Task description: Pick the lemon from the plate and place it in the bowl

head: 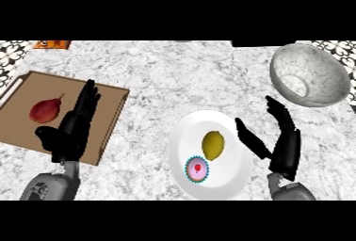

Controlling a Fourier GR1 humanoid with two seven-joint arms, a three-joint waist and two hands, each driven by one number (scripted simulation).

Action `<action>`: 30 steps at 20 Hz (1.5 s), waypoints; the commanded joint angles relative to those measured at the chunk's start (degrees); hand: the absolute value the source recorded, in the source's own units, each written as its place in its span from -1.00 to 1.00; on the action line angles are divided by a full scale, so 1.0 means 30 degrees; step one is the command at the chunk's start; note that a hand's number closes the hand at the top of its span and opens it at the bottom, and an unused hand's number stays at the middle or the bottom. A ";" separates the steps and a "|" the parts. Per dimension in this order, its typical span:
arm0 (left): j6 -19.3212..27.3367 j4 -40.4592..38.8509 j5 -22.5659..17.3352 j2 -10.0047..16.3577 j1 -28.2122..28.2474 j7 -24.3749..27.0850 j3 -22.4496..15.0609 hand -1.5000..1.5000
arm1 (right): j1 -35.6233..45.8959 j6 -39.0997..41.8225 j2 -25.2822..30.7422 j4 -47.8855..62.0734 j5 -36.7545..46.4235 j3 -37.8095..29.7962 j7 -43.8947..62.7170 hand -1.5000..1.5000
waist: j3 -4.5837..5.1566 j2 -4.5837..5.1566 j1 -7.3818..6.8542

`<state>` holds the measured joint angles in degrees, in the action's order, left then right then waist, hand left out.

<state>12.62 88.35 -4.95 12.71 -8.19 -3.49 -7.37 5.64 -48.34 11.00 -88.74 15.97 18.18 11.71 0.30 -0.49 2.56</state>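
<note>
The lemon [214, 144] lies on the plate [208, 120], its long axis running up and down, with a cupcake [197, 170] just below it, nearly touching. My right hand [285, 143] is just beside the plate's right rim, fingers partly curled, thumb spread toward the lemon, holding nothing. I judge the lemon light, stiff, waxy and apt to roll, so I'd take it across its broad middle, clear of the cupcake. The bowl [327, 77] sits up right, well apart. My left hand [69, 134] rests open over the board [17, 129].

Cupcake [197, 170] nr lemon [214, 144]; open counter [208, 80] twd bowl [321, 70].
</note>
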 commanded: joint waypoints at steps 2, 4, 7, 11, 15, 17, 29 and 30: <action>-0.0459 0.0136 -0.0127 -0.0572 0.0621 0.0153 -0.0851 0.00 | -0.1340 -0.7021 -0.3522 0.0288 0.5100 0.2597 -0.1405 -1.00 | -0.0018 -0.0013 -0.0598; -0.0920 -0.0041 -0.0329 0.0139 0.0294 0.0199 -0.0244 0.00 | -0.1915 -0.8660 -0.3576 0.0580 0.7116 0.3186 -0.0534 -1.00 | 0.0006 0.0027 -0.0589; -0.0394 0.0083 0.0040 -0.0525 0.0007 -0.0451 -0.0824 0.00 | -0.2557 -0.8859 -0.3620 0.1595 0.9587 0.3025 0.1929 -1.00 | 0.0026 0.0071 -0.0588; -0.0341 -0.0077 0.0045 -0.0402 0.0133 -0.0221 -0.0532 0.00 | -0.3111 -0.6492 -0.3647 0.0312 1.1425 0.1640 0.5177 -1.00 | 0.0084 0.0047 -0.0348; -0.0352 -0.0259 0.0293 -0.0637 0.0141 0.0020 -0.0847 0.00 | -0.2445 -0.3960 -0.3658 -0.0701 1.3243 0.1593 0.9480 -1.00 | 0.0054 0.0095 -0.0531; -0.0464 0.0344 0.0418 -0.0790 0.0718 -0.0053 -0.1414 0.00 | -0.2607 -0.2580 -0.3662 -0.1388 1.3668 0.1763 1.1781 -1.00 | 0.0040 0.0036 -0.0639; -0.0918 -0.1325 -0.0061 -0.1014 -0.0600 0.0363 -0.0411 0.00 | 0.0882 0.2880 -0.3666 -0.1990 1.7458 0.5155 2.4419 -1.00 | -0.0056 0.0182 -0.0899; -0.0724 0.0051 0.0266 -0.0686 -0.0429 -0.0531 -0.0608 0.00 | 0.0465 0.3631 -0.3665 -0.2687 1.7487 0.5001 2.4442 -1.00 | -0.0076 0.0107 -0.0923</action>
<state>10.85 87.43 -4.18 10.13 -8.81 -3.92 -9.61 4.48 -40.62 0.14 -94.76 66.33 30.17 68.98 0.17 -0.12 -0.04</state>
